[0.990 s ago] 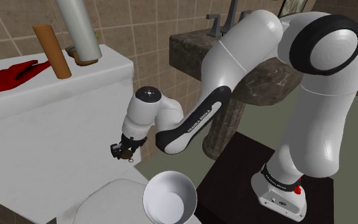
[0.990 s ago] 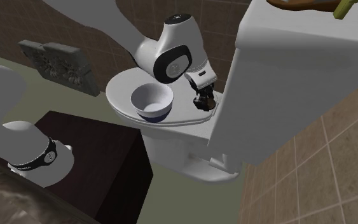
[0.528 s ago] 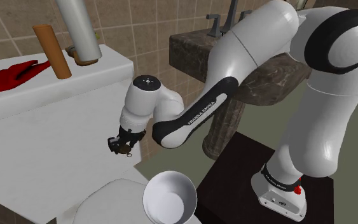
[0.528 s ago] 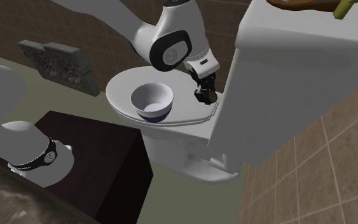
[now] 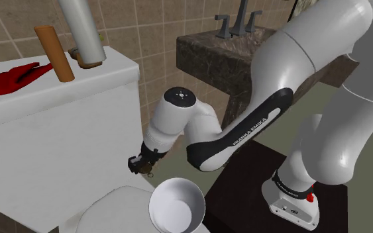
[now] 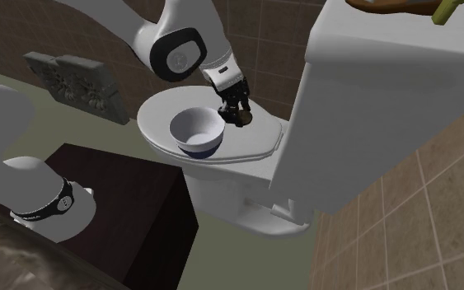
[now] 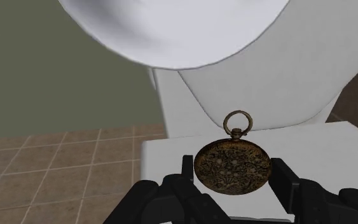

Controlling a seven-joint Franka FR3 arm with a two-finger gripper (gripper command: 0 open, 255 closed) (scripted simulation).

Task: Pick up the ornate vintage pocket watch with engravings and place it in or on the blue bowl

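Note:
The pocket watch (image 7: 233, 164) is bronze-brown with an engraved face and a ring at its top. My gripper (image 7: 233, 173) is shut on it, one black finger (image 7: 187, 170) on each side. In the shoulder view the gripper (image 5: 142, 165) hangs just above and to the left of the bowl (image 5: 177, 206), whose inside is white. In the second exterior view the watch (image 6: 243, 119) hangs over the toilet lid (image 6: 259, 144), right beside the bowl (image 6: 197, 128), which has a dark blue underside. From the wrist, the bowl's rim (image 7: 171, 38) lies ahead of the watch.
The white toilet tank (image 5: 59, 126) rises at the shoulder view's left, carrying a brown cylinder (image 5: 53, 53), a grey cylinder (image 5: 82, 30) and a red thing (image 5: 6, 78). A dark stone sink counter (image 5: 211, 56) stands behind the arm. The dark stand (image 6: 114, 198) sits beside the toilet.
My gripper has carried the watch away from the tank's front and down toward the bowl, and now hangs close beside the bowl's rim. The bowl has not moved.

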